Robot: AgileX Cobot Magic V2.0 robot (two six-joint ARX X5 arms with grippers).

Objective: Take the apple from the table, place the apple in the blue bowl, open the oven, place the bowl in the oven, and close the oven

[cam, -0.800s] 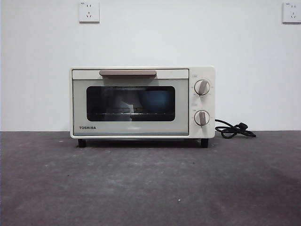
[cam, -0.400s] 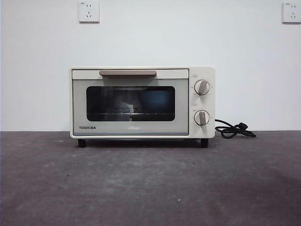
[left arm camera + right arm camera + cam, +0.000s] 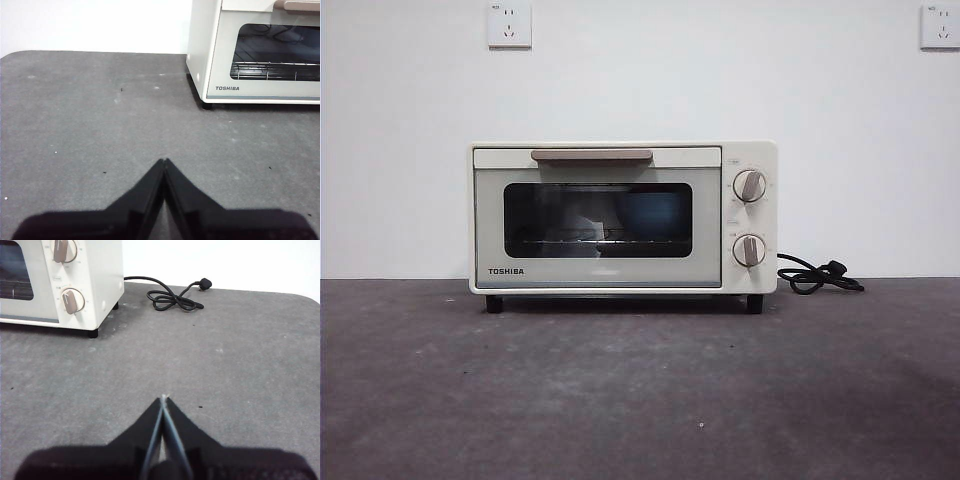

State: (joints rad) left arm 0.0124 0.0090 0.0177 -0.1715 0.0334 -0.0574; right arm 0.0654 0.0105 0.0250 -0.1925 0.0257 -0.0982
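The oven [image 3: 623, 218] stands shut on the counter [image 3: 640, 400], its beige bar handle [image 3: 591, 155] lying flat along the top of the door [image 3: 597, 220] and its black feet planted on the grey surface. Behind the dark glass, towards the side nearer the two knobs [image 3: 749, 186], a bluish shape sits on the wire rack; it is most likely the blue bowl [image 3: 653, 212], though the glass is too dim to be sure. The apple cannot be made out at all (if it is in that bowl, the tinted door hides it). Nothing else lies on the counter in front of the oven.

Over the last second nothing in the front view has shifted: door, handle, knobs and the shape behind the glass all sit as they did. That stillness suggests the work is over, with the bowl inside and the door closed, so no step appears left.

Beside the oven, on its knob side, the black power cord [image 3: 817, 276] lies coiled on the counter with its plug loose and not in either wall socket [image 3: 509, 25].

The left claw [image 3: 164, 162] hovers over bare counter out in front of the oven's TOSHIBA corner, its jaws pressed together and gripping nothing. The right claw [image 3: 163, 399] hangs likewise in front of the oven's knob corner, well apart from the cord, jaws closed tip to tip and empty.
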